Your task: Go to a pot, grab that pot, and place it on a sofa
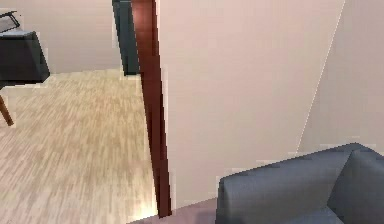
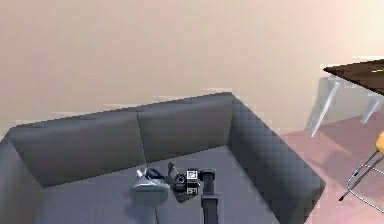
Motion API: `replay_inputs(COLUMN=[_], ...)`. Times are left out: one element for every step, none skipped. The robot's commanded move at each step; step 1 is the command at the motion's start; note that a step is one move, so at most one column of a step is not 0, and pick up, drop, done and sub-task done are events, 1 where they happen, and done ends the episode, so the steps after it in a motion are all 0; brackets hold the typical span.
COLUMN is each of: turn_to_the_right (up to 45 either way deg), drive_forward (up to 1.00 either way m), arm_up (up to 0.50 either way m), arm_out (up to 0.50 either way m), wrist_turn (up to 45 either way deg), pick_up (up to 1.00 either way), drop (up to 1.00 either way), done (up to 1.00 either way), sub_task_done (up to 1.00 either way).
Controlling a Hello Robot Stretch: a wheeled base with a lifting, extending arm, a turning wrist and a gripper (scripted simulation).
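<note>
A small grey pot (image 2: 150,184) sits low over the seat cushions of a dark grey sofa (image 2: 90,140), near the middle of the seat, in the arm side view. The robot's claw (image 2: 165,174) is just right of the pot at the end of the dark arm (image 2: 211,202), which rises from the bottom edge. With the cushion directly behind both, it cannot be told whether the claw is grasping the pot or has let it go, or whether the pot rests on the seat. The sofa stands against a plain pale wall (image 2: 150,50). At the far right, a dark-topped desk (image 2: 360,75) on white legs stands apart from the sofa's arm, with a yellow-seated chair (image 2: 378,148) on thin metal legs nearer at the right edge. In the forward view, a corner of the sofa (image 1: 300,190) fills the lower right below a pale wall, left of which a red-brown door frame (image 1: 152,100) opens onto a light wood floor (image 1: 80,140). A dark grey piece of furniture (image 1: 20,55) shows at the far left.
</note>
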Motion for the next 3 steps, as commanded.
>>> replay_inputs(turn_to_the_right=[0.0,0.0,0.0], drive_forward=[0.0,0.0,0.0], arm_up=[0.1,0.0,0.0], arm_out=[0.0,-0.08,0.0], wrist_turn=[0.0,0.0,0.0], pick_up=[0.0,0.0,0.0], drop=[0.0,0.0,0.0], done=[0.0,0.0,1.0], sub_task_done=[0.0,0.0,0.0])
